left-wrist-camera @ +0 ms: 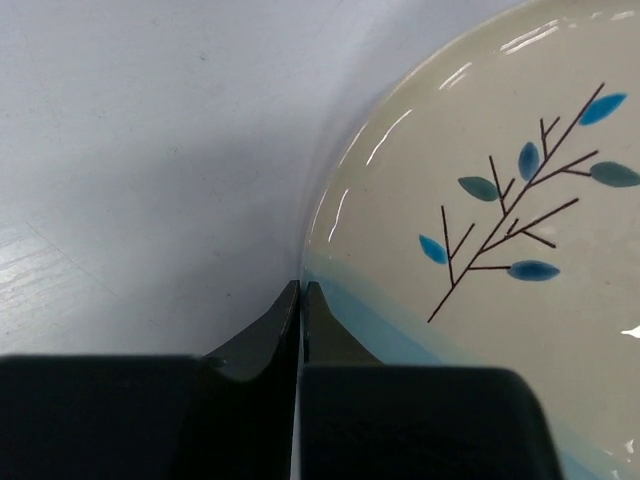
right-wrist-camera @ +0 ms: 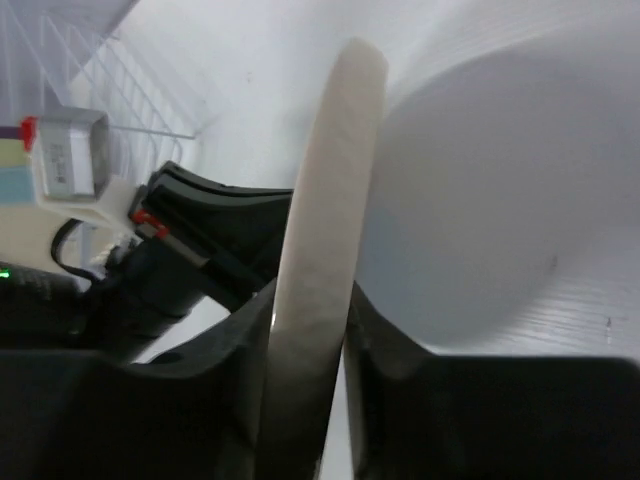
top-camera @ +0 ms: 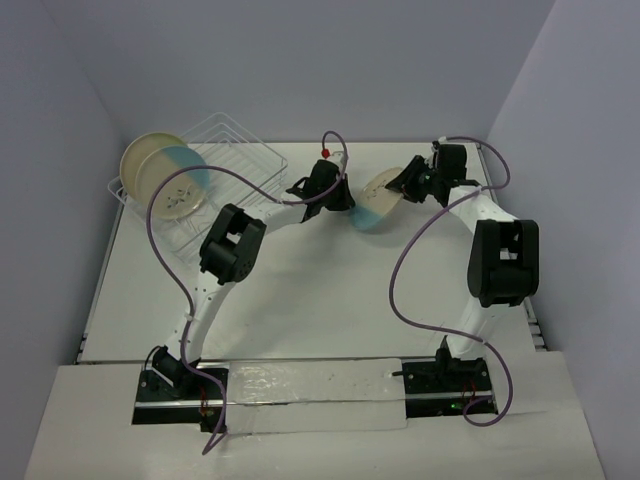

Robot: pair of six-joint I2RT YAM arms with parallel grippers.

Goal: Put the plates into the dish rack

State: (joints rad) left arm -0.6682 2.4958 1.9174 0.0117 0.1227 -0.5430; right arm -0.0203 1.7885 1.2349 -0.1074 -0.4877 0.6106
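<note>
From above I see both my arms reaching to the middle of the bench (top-camera: 300, 290), meeting at a blue-and-cream plate (top-camera: 375, 208) that sits tilted between them, to the right of the dish rack (top-camera: 235, 150) and apart from it. Only that view shows all of the rack's load: a cream plate (top-camera: 145, 155) and a second blue-and-cream plate (top-camera: 180, 185) standing on edge at its left end. My left hand (top-camera: 345, 200) comes at the tilted plate from the left, my right hand (top-camera: 397, 190) from the right. The camera on my left wrist shows what the overhead one cannot: the plate's (left-wrist-camera: 500, 330) glossy face with a dark sprig (left-wrist-camera: 520, 220) bearing blue and teal leaves, and my left hand (left-wrist-camera: 301, 295) pressed together, its tips meeting the rim where cream turns to blue, clasping nothing. My right wrist sees the same plate (right-wrist-camera: 330, 180) edge-on, its rim rising between the fingers (right-wrist-camera: 240, 340) of my right hand (right-wrist-camera: 310, 300), which pinch it from both sides. Behind it that view catches my left arm, rack wires (right-wrist-camera: 120, 90), and a white box (right-wrist-camera: 70, 155) with a red tip; whatever is marked on its face is too blurred to read.
</note>
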